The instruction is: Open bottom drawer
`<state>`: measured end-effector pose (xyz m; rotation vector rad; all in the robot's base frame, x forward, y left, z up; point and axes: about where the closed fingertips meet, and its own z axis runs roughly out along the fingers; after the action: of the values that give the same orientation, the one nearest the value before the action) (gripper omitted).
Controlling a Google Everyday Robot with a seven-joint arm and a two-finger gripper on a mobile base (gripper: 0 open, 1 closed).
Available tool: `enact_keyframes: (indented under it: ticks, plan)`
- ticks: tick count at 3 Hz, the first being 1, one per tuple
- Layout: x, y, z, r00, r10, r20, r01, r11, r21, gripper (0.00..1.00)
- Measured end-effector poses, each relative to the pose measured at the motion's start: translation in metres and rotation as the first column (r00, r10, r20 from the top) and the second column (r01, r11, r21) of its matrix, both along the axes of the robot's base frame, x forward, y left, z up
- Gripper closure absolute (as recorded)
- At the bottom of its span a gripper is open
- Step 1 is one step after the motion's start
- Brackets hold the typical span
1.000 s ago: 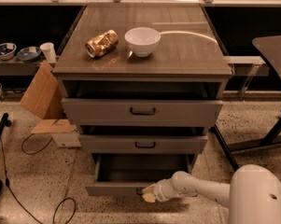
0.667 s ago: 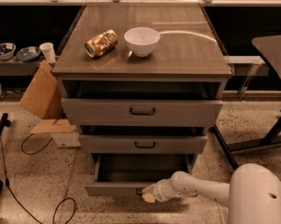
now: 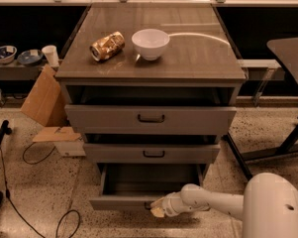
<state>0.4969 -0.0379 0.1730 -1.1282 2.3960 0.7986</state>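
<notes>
Drawer moved slightly further out; gripper (image 3: pixel 157 209) at open bottom drawer (image 3: pixel 120 203) front

Smooth white rounded arm (image 3: pixel 223 202), yellowish-tipped pincer (image 3: pixel 156 210) at bottom drawer (image 3: pixel 120 203).

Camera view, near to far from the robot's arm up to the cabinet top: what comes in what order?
pincer at the bottom drawer's handle → bottom drawer, pulled out → middle drawer → top drawer → white bowl on the cabinet top

Smooth white plastic pincer (image 3: pixel 157 210) at the matt grey bottom drawer (image 3: pixel 119 203) front.
</notes>
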Motion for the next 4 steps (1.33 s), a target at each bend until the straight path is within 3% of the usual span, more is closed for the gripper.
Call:
enact_keyframes:
  ticks: [4]
  plan:
    - [-0.021, -0.003, -0.005, 0.9997, 0.022, -0.010, -0.022, 1.000, -0.020, 1.00]
